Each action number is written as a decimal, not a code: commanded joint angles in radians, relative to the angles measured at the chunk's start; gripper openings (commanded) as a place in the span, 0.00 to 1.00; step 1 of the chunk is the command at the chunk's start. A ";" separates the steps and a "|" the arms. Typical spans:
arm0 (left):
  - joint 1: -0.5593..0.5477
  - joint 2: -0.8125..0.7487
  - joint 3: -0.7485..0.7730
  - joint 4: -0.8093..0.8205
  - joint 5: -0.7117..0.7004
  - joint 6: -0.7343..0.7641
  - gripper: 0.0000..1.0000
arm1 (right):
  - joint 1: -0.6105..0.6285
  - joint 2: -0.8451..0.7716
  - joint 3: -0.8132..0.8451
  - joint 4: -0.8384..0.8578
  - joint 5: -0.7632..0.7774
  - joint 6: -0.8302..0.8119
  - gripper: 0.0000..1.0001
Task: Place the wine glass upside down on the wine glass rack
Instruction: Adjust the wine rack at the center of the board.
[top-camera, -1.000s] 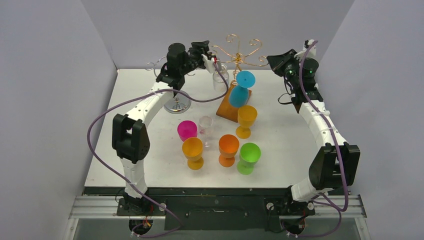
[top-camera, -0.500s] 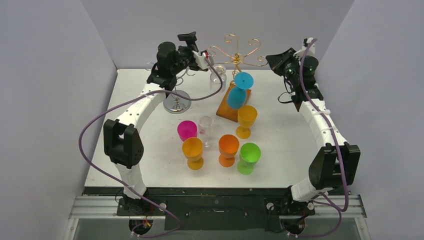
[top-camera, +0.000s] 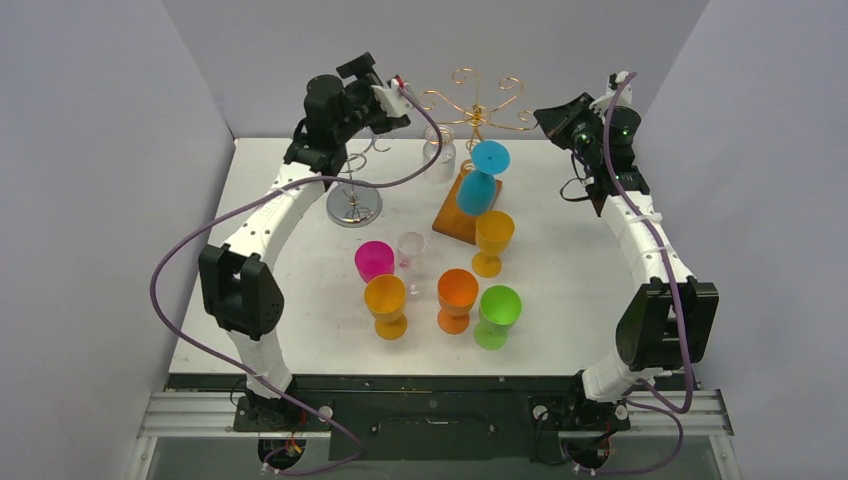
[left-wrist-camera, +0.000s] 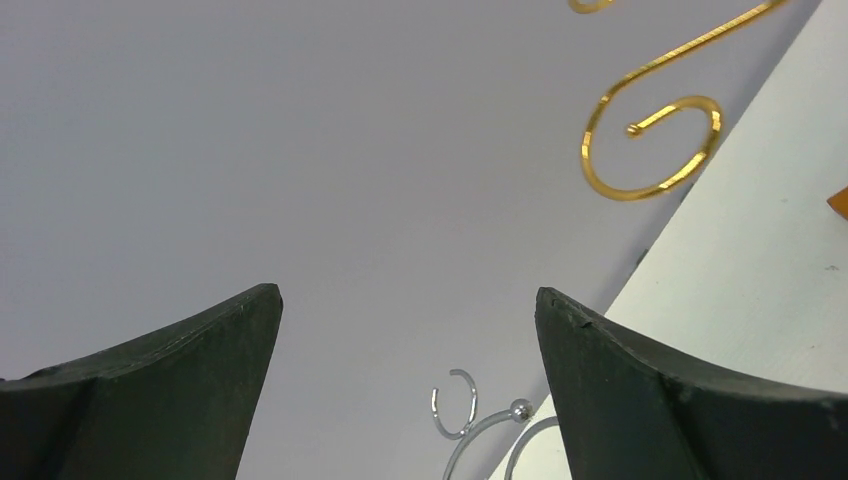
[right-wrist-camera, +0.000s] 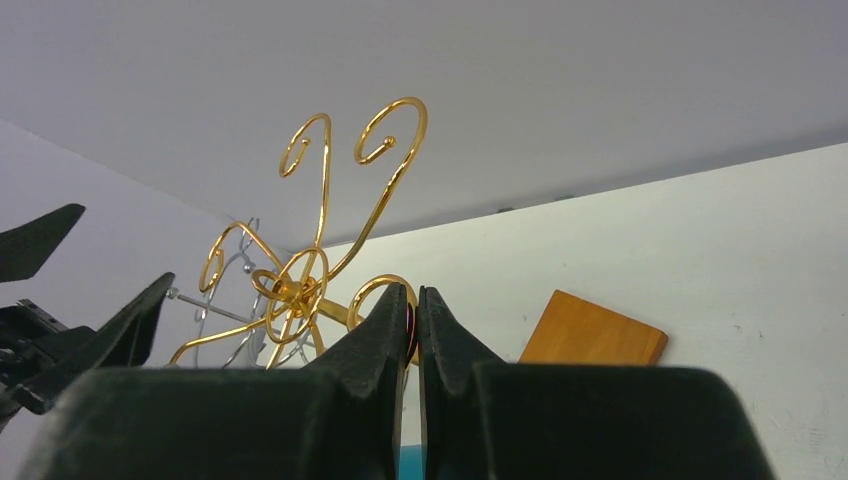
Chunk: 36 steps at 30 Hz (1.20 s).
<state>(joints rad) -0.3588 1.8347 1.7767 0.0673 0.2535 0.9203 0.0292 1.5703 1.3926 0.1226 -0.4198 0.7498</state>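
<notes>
Gaping wide, left gripper (left-wrist-camera: 408, 292) hovers; right gripper (right-wrist-camera: 412, 291) is closed.

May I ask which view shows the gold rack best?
Top external: the gold rack shows whole, hooks down to wooden base. Right wrist shows hooks close, partly behind the right end effector; left wrist catches one curl.

col. wine glasses (top-camera: 457, 298) x6 | clear glasses (top-camera: 411, 247) x2 | gold rack (top-camera: 478, 105) x1 | silver rack (top-camera: 353, 205) x1

Blue wine glass (top-camera: 481, 183) hangs upside down on gold rack (top-camera: 478, 100); clear glass (top-camera: 437, 155) beside it
</notes>
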 joint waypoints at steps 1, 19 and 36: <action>0.005 -0.062 0.165 -0.014 -0.112 -0.202 0.96 | 0.004 0.039 0.023 -0.092 -0.049 -0.019 0.00; -0.340 0.226 0.854 -0.692 -0.178 -0.695 0.99 | -0.026 0.066 0.063 -0.210 0.044 -0.033 0.00; -0.379 0.290 0.839 -0.622 -0.203 -0.813 0.86 | -0.063 0.080 0.086 -0.161 0.021 -0.008 0.12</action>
<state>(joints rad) -0.7235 2.1258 2.5813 -0.6319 0.0669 0.1440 -0.0380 1.6344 1.4921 0.0288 -0.4267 0.7570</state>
